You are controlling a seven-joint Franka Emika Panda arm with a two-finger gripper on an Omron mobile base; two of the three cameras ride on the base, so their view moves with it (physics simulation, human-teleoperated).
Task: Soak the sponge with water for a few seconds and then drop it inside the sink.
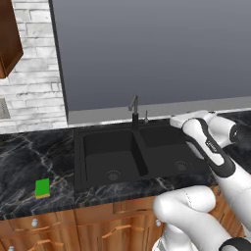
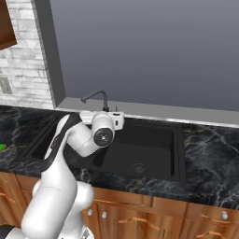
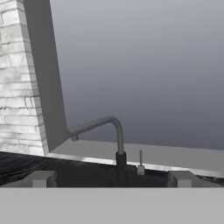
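The green sponge [image 1: 42, 188] lies flat on the dark marble counter, left of the black double-basin sink [image 1: 103, 152], and shows as a green sliver [image 2: 1, 147] at the right base view's left edge. The slim dark faucet [image 1: 134, 110] stands behind the divider, its spout turned over the left basin. No water shows at the spout. My gripper [image 3: 111, 179] is open, its fingertips [image 3: 41, 178] wide apart with nothing between them, aimed level at the faucet [image 3: 117, 135]. My hand [image 2: 103, 120] hovers above the sink [image 2: 149, 144], far right of the sponge.
A grey window panel and its sill [image 1: 147, 105] run behind the sink. White brick wall [image 1: 34, 83] and a wooden upper cabinet [image 1: 7, 39] are at the left. Wooden drawers [image 1: 117, 225] front the counter [image 2: 210, 144].
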